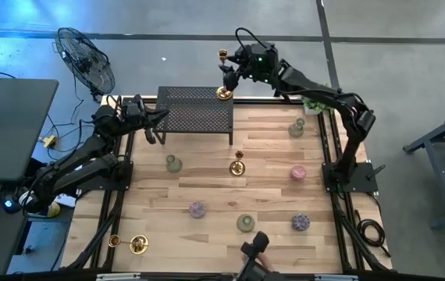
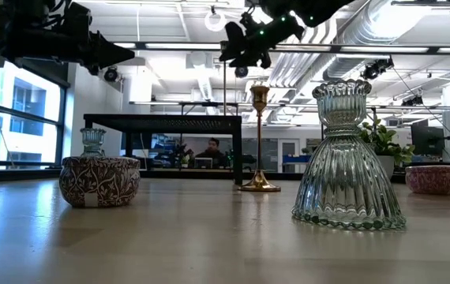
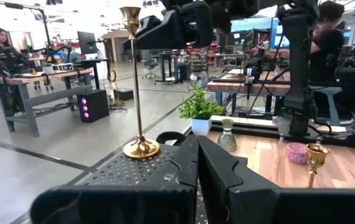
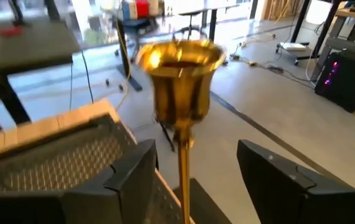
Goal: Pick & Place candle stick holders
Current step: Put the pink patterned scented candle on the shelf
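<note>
The right gripper [image 1: 227, 72] is hovering over the far right corner of the black mesh rack [image 1: 195, 109], its fingers spread open on either side of the stem of a tall gold candlestick [image 1: 224, 92]. That candlestick is standing upright with its round base on the rack's corner, and the right wrist view is showing the cup [image 4: 179, 78] in the gap between the two dark fingers [image 4: 124, 180], neither of them touching the stem.

The left gripper [image 1: 154, 125] is waiting at the rack's left end, just above the mesh; its fingers are lying tight together with nothing between them.

A second gold candlestick [image 1: 238, 166] is standing on the wooden counter [image 1: 215, 187] a little in front of the rack's right leg, and a third [image 1: 133, 244] is standing upright well away, near the counter's front left corner. The small round holders are sitting scattered on the counter in front of and to the right of the rack: pale green glass ones [image 1: 173, 163] [image 1: 296, 129] [image 1: 245, 223] and pink or purple ones [image 1: 298, 173] [image 1: 197, 209] [image 1: 300, 222]. A small potted plant [image 1: 313, 104] is sitting off to the rack's right, at the counter's far edge.
</note>
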`<move>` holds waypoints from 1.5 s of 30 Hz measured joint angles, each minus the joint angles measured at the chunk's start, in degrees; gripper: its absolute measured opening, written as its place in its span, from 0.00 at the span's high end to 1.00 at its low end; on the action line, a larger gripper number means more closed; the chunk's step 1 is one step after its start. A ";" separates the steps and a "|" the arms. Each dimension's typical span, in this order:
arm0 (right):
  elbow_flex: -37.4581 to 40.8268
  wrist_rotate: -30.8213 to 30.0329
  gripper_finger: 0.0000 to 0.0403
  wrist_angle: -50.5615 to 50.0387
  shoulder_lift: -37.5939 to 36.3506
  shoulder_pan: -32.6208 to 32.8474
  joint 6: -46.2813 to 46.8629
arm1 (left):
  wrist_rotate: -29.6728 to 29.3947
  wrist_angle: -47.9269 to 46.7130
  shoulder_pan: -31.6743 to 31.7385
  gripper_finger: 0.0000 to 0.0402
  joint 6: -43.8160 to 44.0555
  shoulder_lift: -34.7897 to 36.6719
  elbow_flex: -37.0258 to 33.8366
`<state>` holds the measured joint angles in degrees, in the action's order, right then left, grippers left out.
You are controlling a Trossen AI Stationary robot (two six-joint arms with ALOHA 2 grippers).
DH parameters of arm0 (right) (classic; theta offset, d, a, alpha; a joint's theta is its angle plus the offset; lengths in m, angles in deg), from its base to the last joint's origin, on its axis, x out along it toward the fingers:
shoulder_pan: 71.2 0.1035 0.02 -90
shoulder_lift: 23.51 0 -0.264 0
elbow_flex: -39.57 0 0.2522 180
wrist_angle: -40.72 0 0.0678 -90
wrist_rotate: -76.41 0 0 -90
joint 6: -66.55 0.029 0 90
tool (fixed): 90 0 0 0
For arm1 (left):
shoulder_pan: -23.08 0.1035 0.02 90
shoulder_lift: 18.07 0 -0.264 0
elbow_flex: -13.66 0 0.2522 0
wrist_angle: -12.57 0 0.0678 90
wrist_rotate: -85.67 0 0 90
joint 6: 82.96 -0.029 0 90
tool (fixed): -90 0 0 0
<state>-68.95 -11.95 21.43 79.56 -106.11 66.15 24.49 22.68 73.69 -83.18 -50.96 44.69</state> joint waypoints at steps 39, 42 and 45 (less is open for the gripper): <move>52.85 -38.50 1.00 -11.81 -44.40 45.20 24.48 | 7.23 -4.82 -0.90 1.00 -1.30 0.00 0.00; 52.85 -38.75 1.00 -15.40 -44.14 49.24 30.96 | 7.53 -4.91 -4.17 1.00 -2.69 -0.02 0.00; 52.85 -38.78 1.00 -17.84 -43.40 52.87 36.64 | 5.60 -4.81 -8.41 1.00 -4.77 -0.03 0.00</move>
<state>-16.10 -50.74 3.59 36.17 -53.24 102.79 30.09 17.87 65.27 -87.96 -50.98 44.69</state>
